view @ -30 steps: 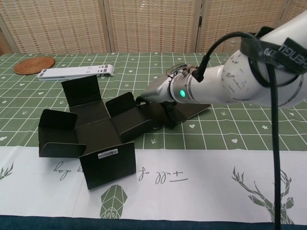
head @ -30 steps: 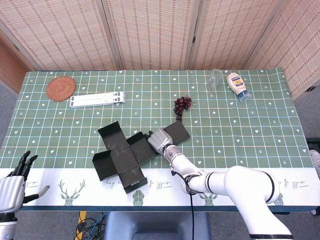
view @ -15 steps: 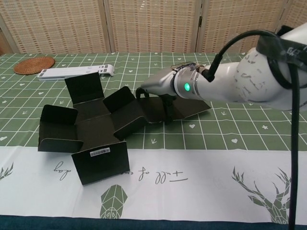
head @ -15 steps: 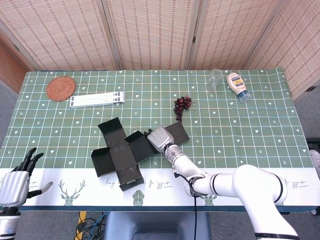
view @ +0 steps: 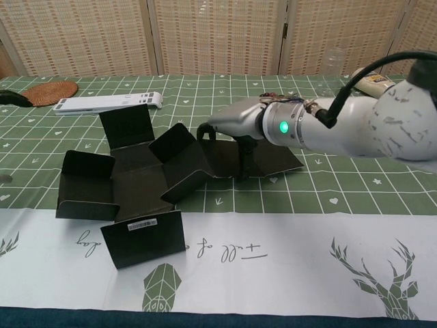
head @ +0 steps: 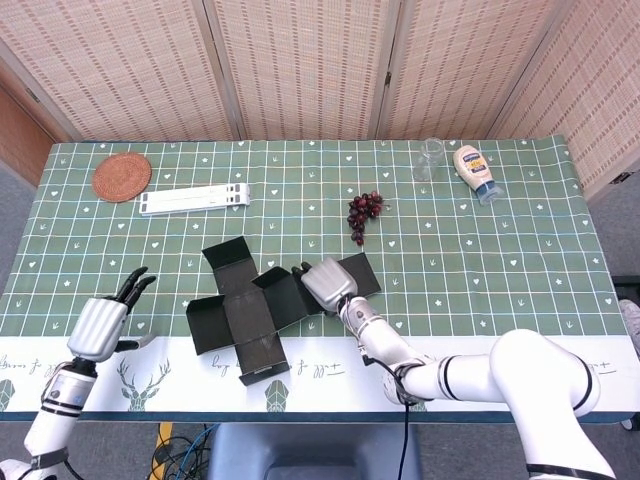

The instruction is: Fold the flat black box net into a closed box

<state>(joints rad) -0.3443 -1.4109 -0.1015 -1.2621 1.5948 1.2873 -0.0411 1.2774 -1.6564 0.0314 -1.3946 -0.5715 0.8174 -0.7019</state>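
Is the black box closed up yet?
No. The box net is still open: its flaps stand up partway but do not meet, and its long panel lies flat under the right hand.

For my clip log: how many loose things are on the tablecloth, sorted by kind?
Black cardboard box net: 1
Round woven rattan coaster: 1
Flat white folding stand: 1
Bunch of dark red grapes: 1
Clear glass cup: 1
White squeeze bottle with blue cap: 1
Total: 6
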